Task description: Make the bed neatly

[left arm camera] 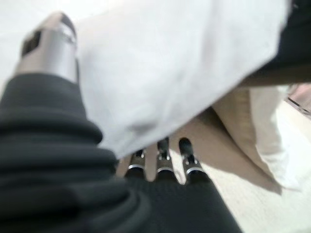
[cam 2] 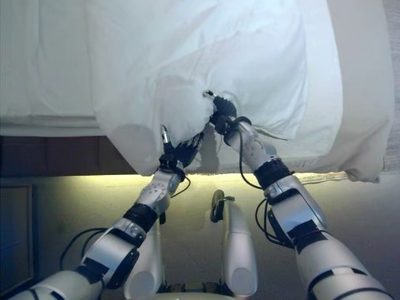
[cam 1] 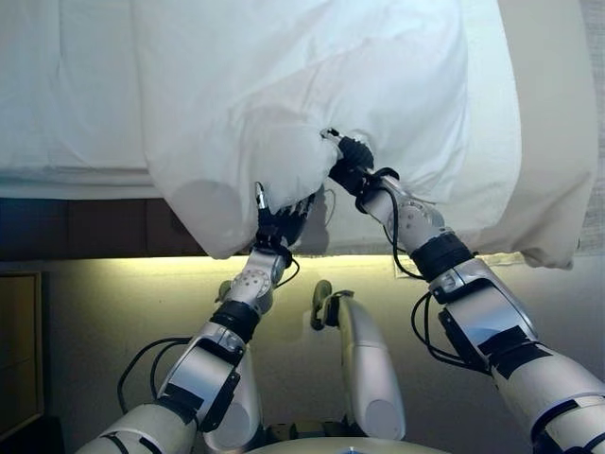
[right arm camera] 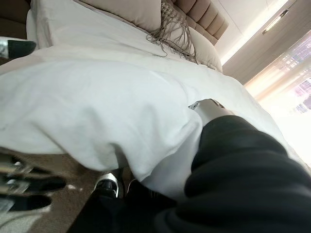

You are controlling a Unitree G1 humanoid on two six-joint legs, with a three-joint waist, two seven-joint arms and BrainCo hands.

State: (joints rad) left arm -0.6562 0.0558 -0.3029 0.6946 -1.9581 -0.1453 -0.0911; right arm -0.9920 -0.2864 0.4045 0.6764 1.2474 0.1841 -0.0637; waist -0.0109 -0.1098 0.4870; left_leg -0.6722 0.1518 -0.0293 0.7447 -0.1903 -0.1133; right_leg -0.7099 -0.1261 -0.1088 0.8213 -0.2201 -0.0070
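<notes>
Gripping the white duvet [cam 1: 302, 104] at its near edge, which overhangs the bed [cam 1: 66, 104], left hand [cam 1: 280, 223] and right hand [cam 1: 352, 161] close together, only the right with fingers curled into the cloth, pillows [right arm camera: 131, 12] at the far end.

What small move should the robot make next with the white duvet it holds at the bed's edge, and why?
Probably open the right hand and let the bunched edge go. Only the right hand is closed on the white duvet, the open left hand close to it, so the cloth gathers between them and a fold hangs past the bed's side rather than lying smooth.
</notes>
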